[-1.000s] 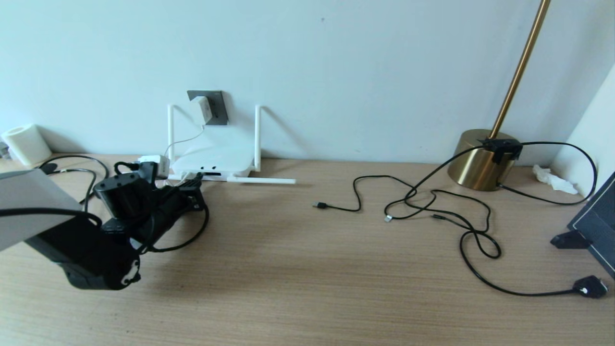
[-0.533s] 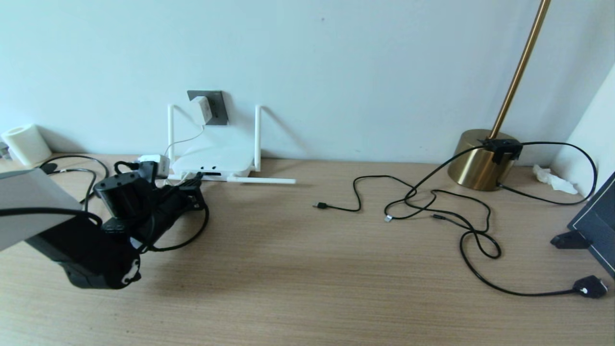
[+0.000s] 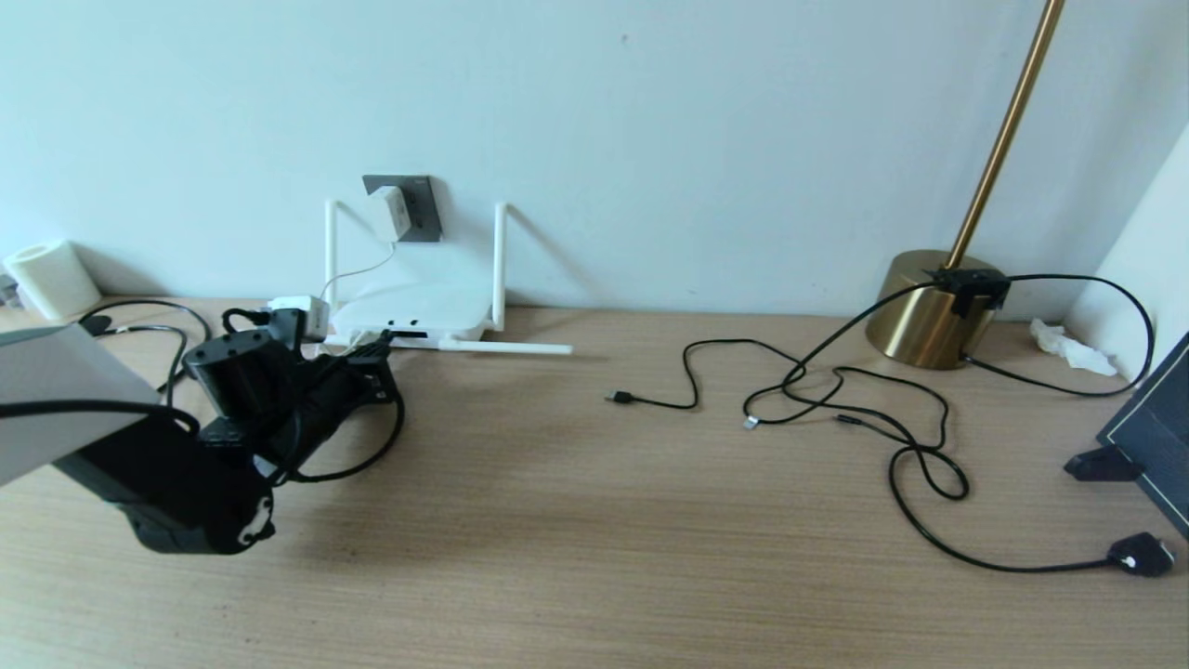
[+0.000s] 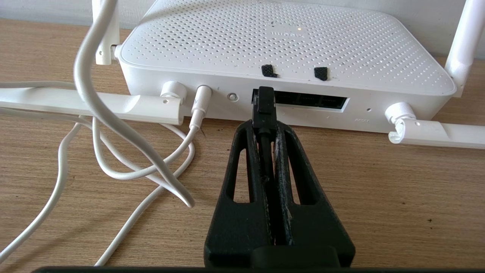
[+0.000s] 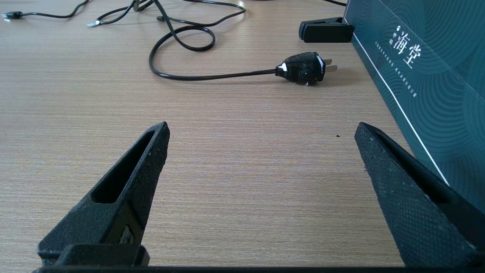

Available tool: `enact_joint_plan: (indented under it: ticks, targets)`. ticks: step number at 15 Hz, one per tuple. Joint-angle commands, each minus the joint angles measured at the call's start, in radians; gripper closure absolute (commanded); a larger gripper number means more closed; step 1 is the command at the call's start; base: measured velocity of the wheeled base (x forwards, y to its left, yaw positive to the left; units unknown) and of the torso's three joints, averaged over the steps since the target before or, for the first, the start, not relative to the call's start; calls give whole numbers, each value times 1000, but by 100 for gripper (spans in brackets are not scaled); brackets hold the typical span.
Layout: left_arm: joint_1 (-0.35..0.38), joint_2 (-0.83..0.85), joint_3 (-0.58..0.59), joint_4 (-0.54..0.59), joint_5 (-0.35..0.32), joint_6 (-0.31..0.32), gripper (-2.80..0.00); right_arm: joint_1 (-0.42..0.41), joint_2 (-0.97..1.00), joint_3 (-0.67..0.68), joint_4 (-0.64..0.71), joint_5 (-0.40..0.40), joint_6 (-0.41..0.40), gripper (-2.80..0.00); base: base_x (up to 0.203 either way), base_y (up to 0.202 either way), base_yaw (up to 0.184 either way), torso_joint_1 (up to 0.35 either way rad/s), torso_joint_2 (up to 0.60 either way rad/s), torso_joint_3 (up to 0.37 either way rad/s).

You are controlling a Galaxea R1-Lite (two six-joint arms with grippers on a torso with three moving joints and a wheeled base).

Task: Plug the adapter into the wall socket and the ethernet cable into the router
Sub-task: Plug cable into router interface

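Observation:
The white router [image 3: 413,305] lies flat against the wall, with its port edge [image 4: 310,101] facing my left gripper. The white adapter [image 3: 389,212] sits in the dark grey wall socket [image 3: 423,208], and its thin cord hangs down to the router. My left gripper [image 4: 264,127] is shut on the black ethernet cable [image 4: 263,104] just behind its connector. The connector tip is at the leftmost opening of the port row. In the head view that gripper [image 3: 375,352] is right in front of the router, with the cable [image 3: 398,423] looping out to the right of it. My right gripper [image 5: 261,131] hovers open over bare table.
White cords [image 4: 94,113] coil left of the gripper, beside a folded-down antenna [image 4: 94,102]. A small white block [image 3: 299,308] lies left of the router and a white roll [image 3: 51,277] stands at far left. Thin black cables [image 3: 836,400], a brass lamp base [image 3: 929,311], a black plug [image 5: 303,68] and a teal box [image 5: 424,76] are on the right.
My left gripper has edged slightly toward the router with the connector. The router and the white block beside it have not moved.

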Motion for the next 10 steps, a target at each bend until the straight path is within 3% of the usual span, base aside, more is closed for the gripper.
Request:
enact_joint_plan:
  ticks: [1, 10]
  targets:
    - [0, 1, -9, -10, 1, 0, 0, 0, 0, 11, -1, 0, 0, -280, 0, 0, 0, 0, 0, 0]
    - [-1, 15, -33, -6, 4, 1, 0, 1, 0, 11, -1, 0, 0, -280, 0, 0, 0, 0, 0, 0]
